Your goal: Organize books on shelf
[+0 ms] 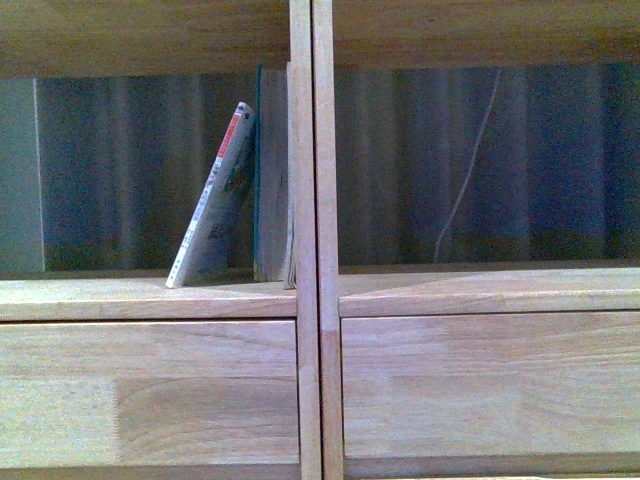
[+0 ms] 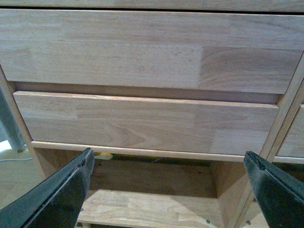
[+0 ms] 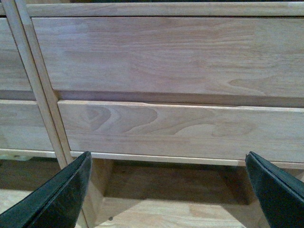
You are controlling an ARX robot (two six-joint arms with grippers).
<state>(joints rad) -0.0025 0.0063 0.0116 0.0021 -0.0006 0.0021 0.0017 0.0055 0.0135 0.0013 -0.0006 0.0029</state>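
Note:
In the front view the light-wood shelf [image 1: 310,300] fills the frame. In its left open compartment a thin paperback [image 1: 212,205] with a white spine and a red block leans to the right. Its top rests against a taller dark teal book [image 1: 270,175], which stands upright against the centre divider. Neither arm shows in the front view. My left gripper [image 2: 168,164] is open and empty, facing the left column's drawer fronts [image 2: 142,118]. In front of the right column's drawer fronts [image 3: 180,128], my right gripper [image 3: 168,164] hangs open and empty as well.
The right open compartment [image 1: 480,170] holds no books; a thin pale cord [image 1: 465,170] hangs behind it. Below the drawers each wrist view shows a low open bay [image 2: 147,190] with a wooden floor [image 3: 171,209].

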